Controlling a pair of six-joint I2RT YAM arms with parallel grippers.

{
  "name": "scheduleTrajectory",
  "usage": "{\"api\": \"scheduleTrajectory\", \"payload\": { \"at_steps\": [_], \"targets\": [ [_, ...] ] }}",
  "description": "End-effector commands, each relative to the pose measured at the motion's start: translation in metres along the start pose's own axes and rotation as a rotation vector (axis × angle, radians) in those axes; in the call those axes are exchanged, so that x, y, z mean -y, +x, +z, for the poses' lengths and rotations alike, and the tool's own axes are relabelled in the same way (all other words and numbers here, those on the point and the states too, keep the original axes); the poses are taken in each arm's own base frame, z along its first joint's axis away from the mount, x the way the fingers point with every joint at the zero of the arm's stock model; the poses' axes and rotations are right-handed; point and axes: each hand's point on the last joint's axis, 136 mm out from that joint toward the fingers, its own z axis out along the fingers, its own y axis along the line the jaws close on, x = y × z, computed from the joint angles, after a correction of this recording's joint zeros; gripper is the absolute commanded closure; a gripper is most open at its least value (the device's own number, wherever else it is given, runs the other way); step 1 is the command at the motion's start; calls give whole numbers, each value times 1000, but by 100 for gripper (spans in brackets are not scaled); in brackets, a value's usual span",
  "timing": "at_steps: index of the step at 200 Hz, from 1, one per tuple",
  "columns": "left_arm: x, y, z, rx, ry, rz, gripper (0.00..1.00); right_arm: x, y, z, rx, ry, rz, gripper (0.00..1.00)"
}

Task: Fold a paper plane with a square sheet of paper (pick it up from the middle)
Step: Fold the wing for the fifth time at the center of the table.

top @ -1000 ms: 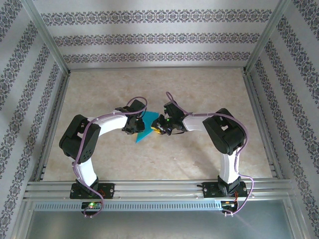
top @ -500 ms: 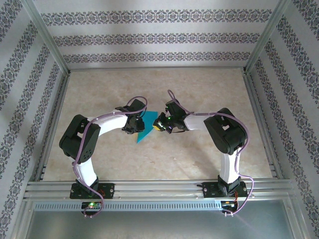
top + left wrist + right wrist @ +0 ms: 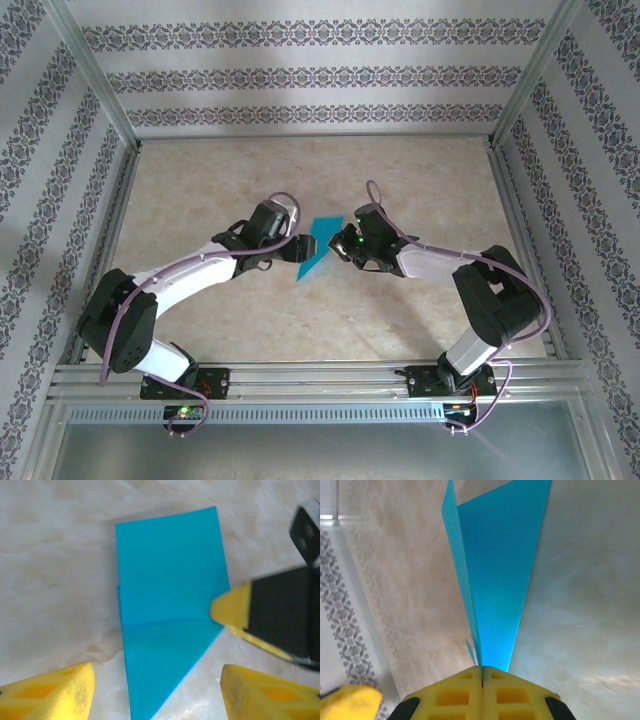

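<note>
Table (image 3: 420,180): beige marbled top, metal rails (image 3: 300,373) along near edge. Folded teal paper (image 3: 318,248) near centre, seemingly raised slightly; contact unclear.

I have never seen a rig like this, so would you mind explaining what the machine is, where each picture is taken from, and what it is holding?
These are two robot arms bolted to the near edge of a table. Each arm ends in a yellow-tipped two-finger gripper. The wide picture comes from a fixed camera above and behind the arms. The two close pictures come from cameras on the left and right wrists, each looking along its own gripper. The one thing being worked on is a teal paper, already partly folded, with one pointed end. The right gripper is shut on its edge. The left gripper is open, its fingers on either side of the pointed end, not touching it.
</note>
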Motion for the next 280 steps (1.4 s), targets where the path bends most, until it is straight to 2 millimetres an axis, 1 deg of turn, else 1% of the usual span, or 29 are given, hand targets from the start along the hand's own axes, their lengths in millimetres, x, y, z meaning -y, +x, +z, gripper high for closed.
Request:
{"api": "scheduleTrajectory", "payload": {
  "at_steps": [1, 34, 70, 88, 126, 157, 180, 224, 269, 280],
  "targets": [
    [33, -9, 4, 107, 137, 224, 31, 23, -11, -9, 80, 51, 114, 98],
    [47, 4, 23, 99, 185, 393, 30, 28, -13, -16, 104, 48, 185, 98],
    [52, 25, 46, 58, 171, 575, 31, 29, -12, -16, 87, 41, 236, 97],
    [53, 28, 56, 46, 153, 623, 33, 25, -10, -15, 69, 33, 248, 97],
    [47, 26, 69, 77, 116, 642, 40, 24, -9, -15, 41, 22, 289, 97],
    [42, 30, 76, 78, 101, 650, 48, 24, -8, -16, -2, 9, 330, 96],
    [42, 31, 80, 80, 104, 651, 55, 21, -5, -14, -34, 3, 344, 95],
    [40, 32, 83, 79, 103, 650, 62, 21, -1, -9, -67, 3, 356, 92],
    [36, 37, 85, 68, 90, 646, 75, 21, -1, -10, -75, 3, 348, 83],
    [35, 38, 85, 65, 90, 646, 78, 21, -2, -10, -68, 8, 338, 78]
  ]
}}
